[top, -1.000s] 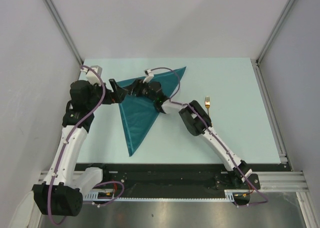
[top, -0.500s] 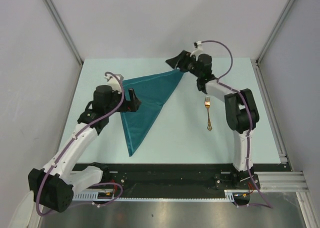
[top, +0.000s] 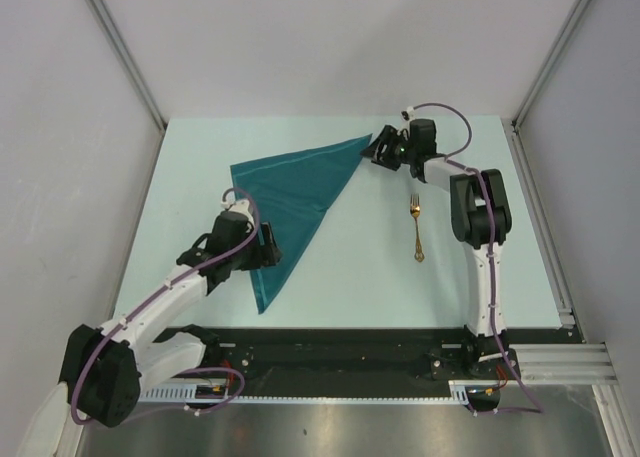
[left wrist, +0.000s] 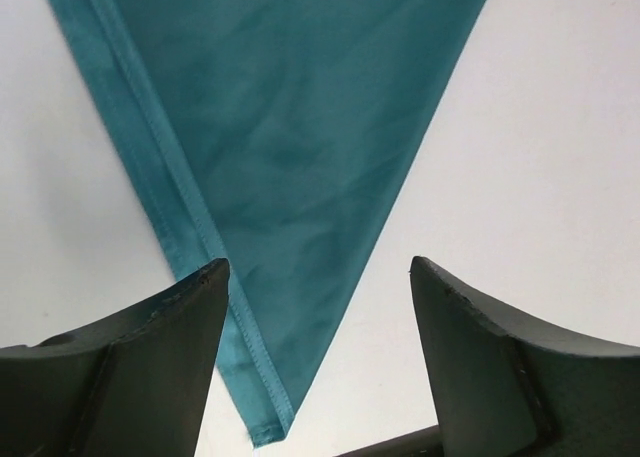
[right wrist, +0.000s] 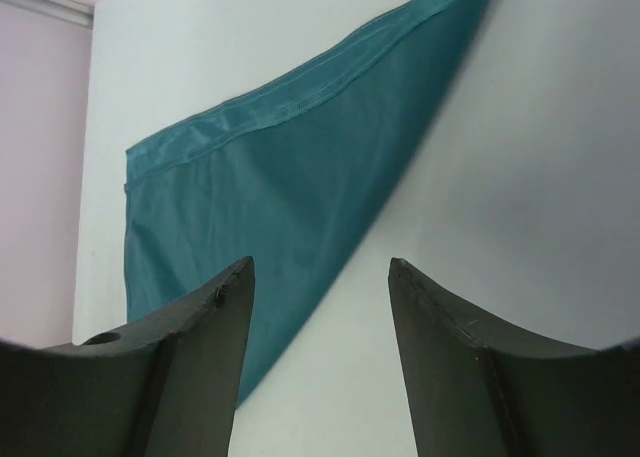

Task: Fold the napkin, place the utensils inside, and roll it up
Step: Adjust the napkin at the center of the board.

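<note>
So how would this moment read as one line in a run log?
napkin: folded triangle, flat | fork: lying apart from napkin | left tool: open, by near tip | right tool: open, by far corner

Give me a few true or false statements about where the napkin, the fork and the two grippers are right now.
The napkin lies folded into a triangle. True.
The fork rests on the napkin. False: it lies on the bare table, apart from the napkin, to its right.
The left gripper has clamped the napkin's near tip. False: its jaws stand open, with the tip lying flat between them.
The right gripper is open near the napkin's far corner. True.
</note>
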